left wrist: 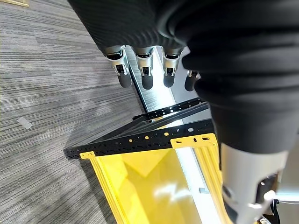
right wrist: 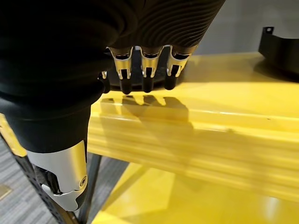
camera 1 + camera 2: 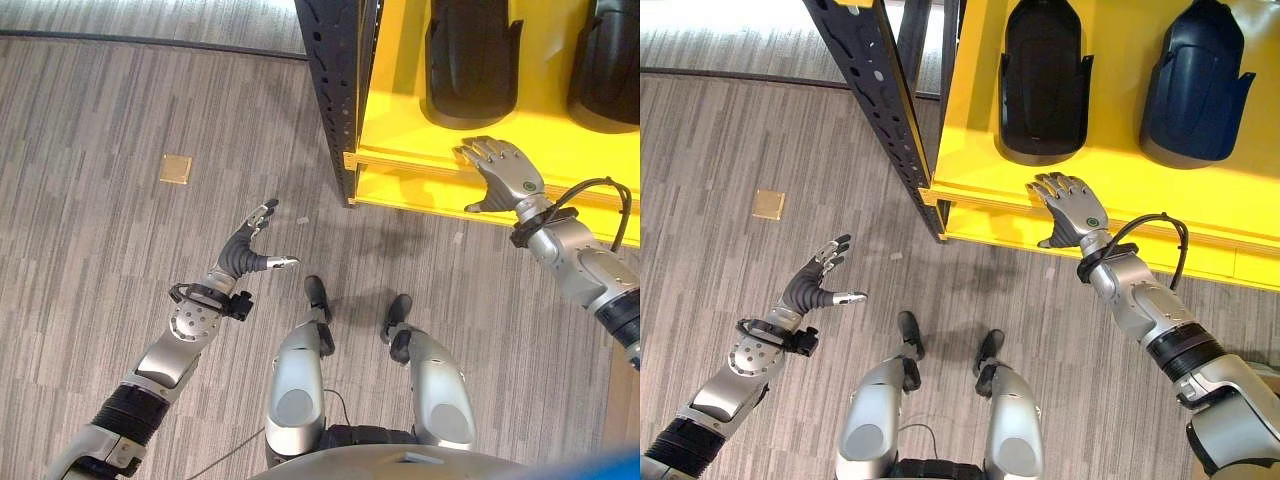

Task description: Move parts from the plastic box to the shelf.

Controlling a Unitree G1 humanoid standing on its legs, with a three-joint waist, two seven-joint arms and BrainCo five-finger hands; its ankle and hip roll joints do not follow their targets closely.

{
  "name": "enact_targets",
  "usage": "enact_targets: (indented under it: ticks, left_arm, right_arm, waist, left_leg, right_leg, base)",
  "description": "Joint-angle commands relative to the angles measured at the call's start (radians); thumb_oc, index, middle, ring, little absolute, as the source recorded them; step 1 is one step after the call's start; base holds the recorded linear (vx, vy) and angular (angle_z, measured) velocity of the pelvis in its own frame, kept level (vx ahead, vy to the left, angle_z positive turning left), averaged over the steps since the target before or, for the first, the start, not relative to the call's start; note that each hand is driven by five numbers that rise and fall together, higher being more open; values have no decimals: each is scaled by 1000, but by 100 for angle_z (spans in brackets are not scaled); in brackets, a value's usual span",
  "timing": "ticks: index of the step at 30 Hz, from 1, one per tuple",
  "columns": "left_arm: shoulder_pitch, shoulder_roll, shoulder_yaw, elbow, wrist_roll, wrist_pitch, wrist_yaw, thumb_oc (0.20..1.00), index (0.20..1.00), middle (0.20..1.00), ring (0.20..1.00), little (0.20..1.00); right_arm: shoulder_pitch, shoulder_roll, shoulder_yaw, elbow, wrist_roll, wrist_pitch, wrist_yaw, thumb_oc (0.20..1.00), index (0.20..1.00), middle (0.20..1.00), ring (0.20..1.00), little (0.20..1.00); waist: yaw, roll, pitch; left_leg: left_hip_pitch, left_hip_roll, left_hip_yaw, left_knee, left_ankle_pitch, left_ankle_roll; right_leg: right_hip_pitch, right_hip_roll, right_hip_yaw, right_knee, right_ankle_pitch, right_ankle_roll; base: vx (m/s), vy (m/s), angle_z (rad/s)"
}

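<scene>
Both empty, fingers spread: right robot hand (image 3: 1072, 203) over the yellow shelf (image 3: 1160, 205) edge near 2 dark parts (image 3: 1042, 85), left robot hand (image 3: 820, 278) above the floor.

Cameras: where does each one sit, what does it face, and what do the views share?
Left eye: on the head, looking down at the floor, the left hand and the shelf.
Right eye: beside it, same scene; right hand open over the shelf edge, near two parts.
Left wrist: along open fingers toward the shelf frame.
Right wrist: along fingers over the shelf.
All share the shelf.

Yellow shelf (image 3: 1160, 195) (black-framed) carries two dark parts (image 3: 1043, 80), side by side.
</scene>
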Motion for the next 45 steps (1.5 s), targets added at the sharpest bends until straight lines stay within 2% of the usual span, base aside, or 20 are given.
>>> enact_targets:
  ticks: [1, 15, 25, 29, 38, 43, 45]
  left_arm:
    - [8, 8, -14, -39, 13, -52, -1, 1000, 1000, 1000, 1000, 1000]
    - [-5, -3, -36, -26, 13, -54, -15, 1000, 1000, 1000, 1000, 1000]
    - [6, -4, -41, -29, 19, -56, -21, 1000, 1000, 1000, 1000, 1000]
    - [12, -6, -43, -25, 29, -58, -28, 1000, 1000, 1000, 1000, 1000]
    - [36, -14, -43, -25, 24, -57, -31, 1000, 1000, 1000, 1000, 1000]
    - [39, -21, -47, -15, 24, -58, -42, 1000, 1000, 1000, 1000, 1000]
    - [33, -26, -55, -4, 29, -63, -44, 1000, 1000, 1000, 1000, 1000]
  right_arm:
    - [-79, -14, 13, -5, 15, 1, -23, 1000, 1000, 1000, 1000, 1000]
    - [-166, -5, 61, 69, -17, -10, 8, 1000, 1000, 1000, 1000, 1000]
    - [-230, 2, 92, 98, 15, -8, 59, 1000, 1000, 1000, 1000, 1000]
    - [-248, 15, 101, 119, 34, 6, 74, 1000, 1000, 1000, 1000, 1000]
    - [-278, 43, 113, 177, 25, -24, 96, 1000, 1000, 1000, 1000, 1000]
    - [-291, 58, 120, 193, 25, 0, 101, 1000, 1000, 1000, 1000, 1000]
    - [-304, 71, 120, 208, 32, 42, 92, 1000, 1000, 1000, 1000, 1000]
  waist:
    - [5, 4, -35]
    - [17, 19, -42]
    - [30, 28, -48]
    - [35, 30, -61]
    - [42, 38, -91]
    - [46, 39, -97]
    - [48, 40, -97]
  left_leg:
    - [27, 44, 17, 79, -93, -69]
    - [40, 43, 14, 77, -92, -70]
    - [50, 39, 9, 70, -88, -70]
    - [71, 33, 7, 54, -86, -69]
    - [102, 41, 9, 56, -88, -74]
    - [113, 42, 10, 52, -88, -73]
    - [115, 42, 10, 50, -86, -73]
  right_leg:
    - [-35, -40, -6, 81, -60, 99]
    - [-22, -47, -18, 82, -61, 97]
    - [-11, -53, -26, 85, -62, 95]
    - [9, -51, -30, 72, -61, 94]
    - [52, -60, -43, 60, -62, 88]
    - [64, -60, -46, 57, -62, 86]
    - [66, -60, -46, 54, -60, 86]
  base:
    - [0, 0, 0]
    - [0, 0, 0]
    - [0, 0, 0]
    - [24, -9, 3]
    - [53, 7, 2]
    - [22, -3, 2]
    - [0, 0, 0]
